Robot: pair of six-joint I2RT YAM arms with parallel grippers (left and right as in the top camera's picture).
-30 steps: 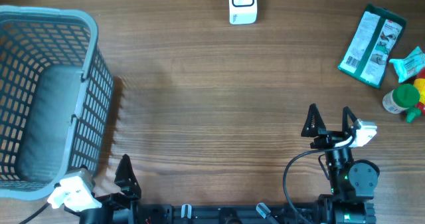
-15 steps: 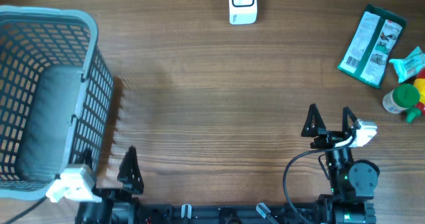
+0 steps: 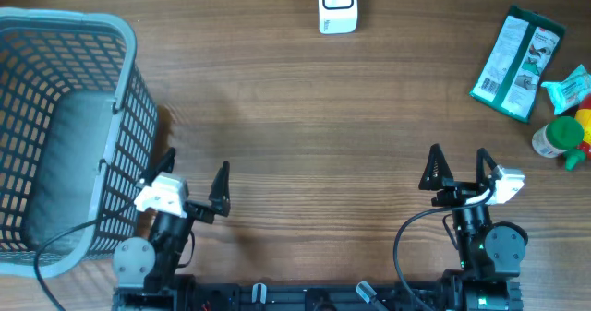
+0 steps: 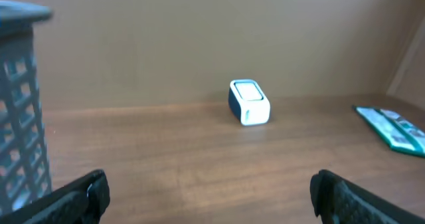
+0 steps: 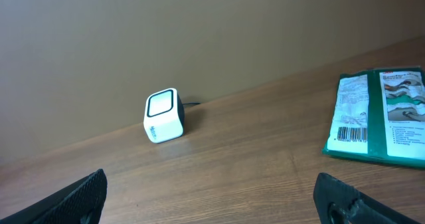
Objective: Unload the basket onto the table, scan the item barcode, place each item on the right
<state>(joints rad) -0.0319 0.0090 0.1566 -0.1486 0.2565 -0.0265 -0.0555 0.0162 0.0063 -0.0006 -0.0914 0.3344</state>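
Observation:
The item, a flat green packet (image 3: 517,64), lies at the far right of the table, and its barcode (image 5: 352,134) faces up in the right wrist view. A white barcode scanner (image 3: 337,5) stands at the far middle edge. Open and holding nothing, my right gripper (image 3: 458,159) hovers near the front right, well short of the packet. Beside the basket at the front left, my left gripper (image 3: 196,168) is also open and holds nothing. The left wrist view shows the scanner (image 4: 249,102) ahead and the packet (image 4: 395,129) at the right edge, beyond my left gripper (image 4: 209,197). The right wrist view shows the scanner (image 5: 163,115) and packet (image 5: 378,116) beyond my right gripper (image 5: 212,197).
A tall grey mesh basket (image 3: 125,99) fills the left side, its wall (image 4: 23,117) close beside the left fingers. At the right edge sit a teal pouch (image 3: 568,88), a green-capped bottle (image 3: 558,137) and a yellow and red object (image 3: 584,126).
The left arm has swung up from the front edge and to the right, and now points along the basket's right wall. The right arm has not moved.

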